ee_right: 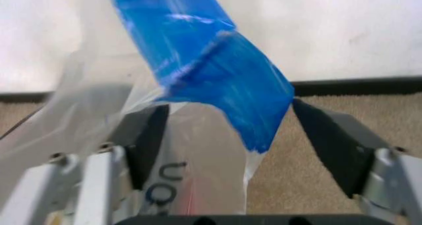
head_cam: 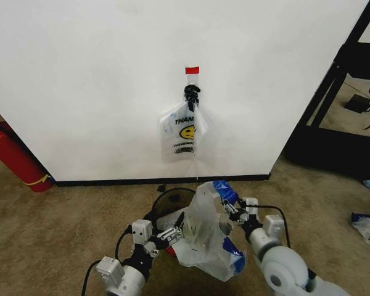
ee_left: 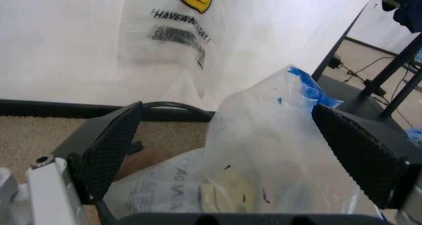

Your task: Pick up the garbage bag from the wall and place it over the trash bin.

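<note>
Crinkly translucent garbage bag (head_cam: 205, 231) with blue patches stands low centre of the head view, draped over the black mesh trash bin (head_cam: 166, 198). Left gripper (head_cam: 176, 230) and right gripper (head_cam: 232, 209) flank it, both spread open, plastic between their fingers; neither is clamped.

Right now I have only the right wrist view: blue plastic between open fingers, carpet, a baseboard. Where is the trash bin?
Observer: In the head view, the trash bin stands on the carpet before the wall, partly hidden behind the garbage bag, to the left of your right pincer.
Operator: And the left pincer?
Observer: The left pincer is at the bag's left edge, open, with plastic between its fingers.
Operator: Anything on the wall?
Observer: A second smiley bag hangs from the black hook.
</note>
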Robot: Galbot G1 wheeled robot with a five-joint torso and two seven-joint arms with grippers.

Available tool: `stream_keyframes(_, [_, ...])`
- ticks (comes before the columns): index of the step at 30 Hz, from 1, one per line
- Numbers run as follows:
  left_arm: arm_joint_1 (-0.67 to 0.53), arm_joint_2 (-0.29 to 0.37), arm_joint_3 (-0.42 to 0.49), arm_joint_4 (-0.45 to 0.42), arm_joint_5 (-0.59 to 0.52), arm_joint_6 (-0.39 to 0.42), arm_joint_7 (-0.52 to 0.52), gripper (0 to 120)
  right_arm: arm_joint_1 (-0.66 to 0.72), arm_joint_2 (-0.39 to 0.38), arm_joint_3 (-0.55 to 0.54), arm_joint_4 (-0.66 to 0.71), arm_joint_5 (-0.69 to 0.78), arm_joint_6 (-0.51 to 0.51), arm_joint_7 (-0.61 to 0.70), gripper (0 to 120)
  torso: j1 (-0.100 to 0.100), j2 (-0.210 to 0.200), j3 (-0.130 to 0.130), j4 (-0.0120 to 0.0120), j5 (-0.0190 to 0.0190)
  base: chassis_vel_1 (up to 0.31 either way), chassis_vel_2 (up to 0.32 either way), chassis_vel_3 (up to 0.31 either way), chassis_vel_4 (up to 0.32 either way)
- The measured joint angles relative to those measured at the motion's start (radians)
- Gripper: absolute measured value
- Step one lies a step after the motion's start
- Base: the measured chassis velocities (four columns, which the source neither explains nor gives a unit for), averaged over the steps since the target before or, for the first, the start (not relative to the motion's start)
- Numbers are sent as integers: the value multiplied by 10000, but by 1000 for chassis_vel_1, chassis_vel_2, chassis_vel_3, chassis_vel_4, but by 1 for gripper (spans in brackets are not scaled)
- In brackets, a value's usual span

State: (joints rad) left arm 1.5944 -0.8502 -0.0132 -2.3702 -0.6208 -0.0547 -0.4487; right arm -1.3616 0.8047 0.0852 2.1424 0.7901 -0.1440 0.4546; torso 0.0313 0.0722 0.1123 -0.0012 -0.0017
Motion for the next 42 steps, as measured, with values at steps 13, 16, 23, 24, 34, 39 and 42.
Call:
stream_keyframes(13, [-1992,46,175,66,-1798,1612,-960,100,-4072,1016,3814,1328,-2665,2387,-1388,100,0,0,1,-5,-2,0,0,0,0])
stream_keyframes(16, [-2322,78,244,195,-2059,1932,-1076,100,-4448,1548,4257,1531,-2968,2765,-1669,100,0,0,1,-2,-1,0,0,0,0])
stream_keyframes(23, [-3787,244,433,1115,-3119,3615,-1339,100,-5491,3028,4931,1779,-4276,3981,-2294,100,0,0,1,-4,-3,0,0,0,0])
stream_keyframes(24, [-3848,250,433,1151,-3181,3667,-1334,100,-5524,3081,4964,1760,-4303,4043,-2308,100,0,0,1,-3,-4,0,0,0,0])
stream_keyframes(34, [-6134,377,730,3305,-3727,5631,-656,100,-6201,4340,5319,1548,-4423,5285,-2877,100,2,0,2,-3,-4,0,0,0,0])
stream_keyframes(39, [-6576,291,984,4009,-3445,6222,12,98,-6269,4390,5185,1584,-4462,5351,-2906,100,2,0,2,-3,-3,0,0,0,0])
stream_keyframes(42, [-6902,243,1205,4304,-3587,6687,442,94,-6251,4277,5116,1633,-4488,5286,-2893,100,2,0,2,-2,-2,0,0,0,0])
